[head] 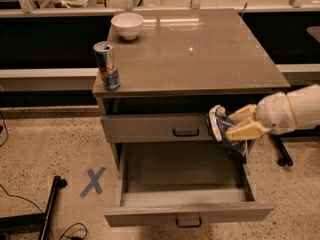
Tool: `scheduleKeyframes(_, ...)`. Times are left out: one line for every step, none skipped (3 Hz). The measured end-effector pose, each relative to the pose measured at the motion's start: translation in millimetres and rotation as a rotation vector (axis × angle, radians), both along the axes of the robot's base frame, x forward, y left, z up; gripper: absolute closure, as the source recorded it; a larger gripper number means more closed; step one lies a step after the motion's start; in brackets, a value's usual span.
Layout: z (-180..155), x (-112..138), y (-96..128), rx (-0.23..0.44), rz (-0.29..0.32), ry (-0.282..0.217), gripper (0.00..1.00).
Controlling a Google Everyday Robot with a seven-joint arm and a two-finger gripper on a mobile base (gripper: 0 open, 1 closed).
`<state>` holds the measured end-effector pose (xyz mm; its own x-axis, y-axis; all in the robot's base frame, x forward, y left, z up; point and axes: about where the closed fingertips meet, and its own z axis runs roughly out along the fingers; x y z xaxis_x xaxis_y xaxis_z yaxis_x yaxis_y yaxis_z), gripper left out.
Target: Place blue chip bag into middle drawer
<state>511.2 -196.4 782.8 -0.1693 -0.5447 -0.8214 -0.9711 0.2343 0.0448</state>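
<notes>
Where the fingers (245, 131) close: clamped on the blue chip bag (218, 124), one tan pad above, one below.
Gripper (229, 125): reaches in from 3 o'clock, in front of the closed drawer front (155, 128).
Blue chip bag: held in the air, over the 2 o'clock corner of the middle drawer (187, 213).
Middle drawer: pulled open towards 6 o'clock.
Can (107, 65): at the cabinet top's (200, 59) 8 o'clock corner.
Bowl (127, 25): at its 11 o'clock corner.

My gripper (231, 126), above the right wall of the middle drawer (187, 213), clamps its fingers (246, 131) across the blue chip bag (217, 122), hiding the part beneath them. Its print beyond their tips is unreadable. Behind them my arm (295, 111) is cut off by the edge.
</notes>
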Motion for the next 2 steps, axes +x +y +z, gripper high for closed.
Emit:
scheduleKeyframes(-89,-15,-12,0.039,0.053,0.024,1.00)
scheduleKeyframes(-155,-29,-17,0.052,0.091,0.064,1.00)
